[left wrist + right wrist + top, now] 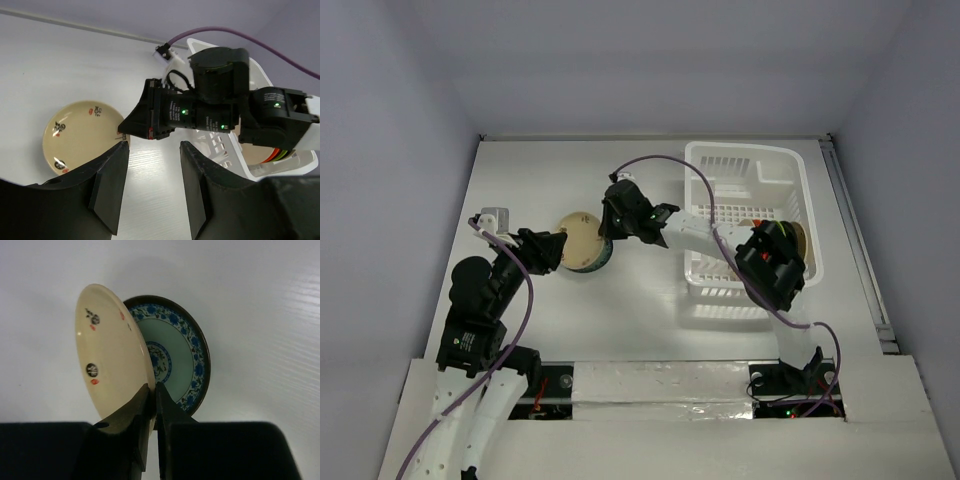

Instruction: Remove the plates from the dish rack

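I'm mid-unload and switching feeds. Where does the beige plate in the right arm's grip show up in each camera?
Top external: beige plate left of centre, left of the dish rack.
Left wrist: lower left, beyond the open left gripper.
Right wrist: centre-left, tilted, in front of a teal plate.
Shared landmark: the right gripper pinching its rim, visible in all three.

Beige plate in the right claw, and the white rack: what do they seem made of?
Beige plate: likely plastic or melamine, though ceramic is possible; smooth, softly shiny, thin rim, printed marks. White rack: moulded plastic, matte-to-satin, shown by slotted walls and rounded rim.
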Controlling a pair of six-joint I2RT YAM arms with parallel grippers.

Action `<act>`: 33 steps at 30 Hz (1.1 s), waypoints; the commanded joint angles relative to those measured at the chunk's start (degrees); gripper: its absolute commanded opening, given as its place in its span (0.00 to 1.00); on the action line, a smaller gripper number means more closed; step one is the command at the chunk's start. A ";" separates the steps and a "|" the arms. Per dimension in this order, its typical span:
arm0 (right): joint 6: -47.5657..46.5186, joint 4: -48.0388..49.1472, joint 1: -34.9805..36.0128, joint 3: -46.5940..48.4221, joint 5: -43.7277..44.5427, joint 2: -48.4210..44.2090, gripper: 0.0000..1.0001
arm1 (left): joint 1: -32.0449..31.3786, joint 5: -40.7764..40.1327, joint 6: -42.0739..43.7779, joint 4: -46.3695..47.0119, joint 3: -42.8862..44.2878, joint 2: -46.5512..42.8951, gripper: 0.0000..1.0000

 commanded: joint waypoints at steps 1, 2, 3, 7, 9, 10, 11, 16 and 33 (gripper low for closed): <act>1.55 2.94 0.23 0.29 -2.97 2.11 0.14 | 0.49 0.43 -0.35 2.21 -0.33 0.14 0.42; 1.55 2.68 0.23 0.20 -2.97 2.29 0.15 | 1.02 0.51 -0.43 2.21 -0.33 0.23 0.42; 1.55 2.68 0.23 0.11 -3.15 2.46 0.18 | 1.02 0.60 -0.52 2.30 -0.33 0.31 0.42; 1.38 2.59 0.23 -0.59 -3.67 2.29 0.25 | 2.25 -0.27 -0.70 2.21 -0.15 0.58 0.42; 1.20 2.59 0.23 -1.29 -3.07 0.98 0.33 | 2.25 -0.72 -0.70 2.30 -0.07 0.75 0.42; 1.11 2.50 0.23 -1.47 -2.80 0.27 0.38 | 2.25 -0.80 -0.79 2.30 -0.06 0.93 0.42; 0.85 2.24 0.23 -1.65 -2.53 -0.52 0.43 | 2.25 -1.07 -0.79 2.38 0.02 1.28 0.42; -1.61 0.75 0.23 -2.70 0.63 -7.89 0.78 | 2.25 -1.24 -1.05 2.56 0.90 3.39 0.42; -8.29 -7.86 0.23 -26.59 38.66 -72.62 0.00 | -23.55 -8.42 -11.68 11.96 13.36 22.80 0.25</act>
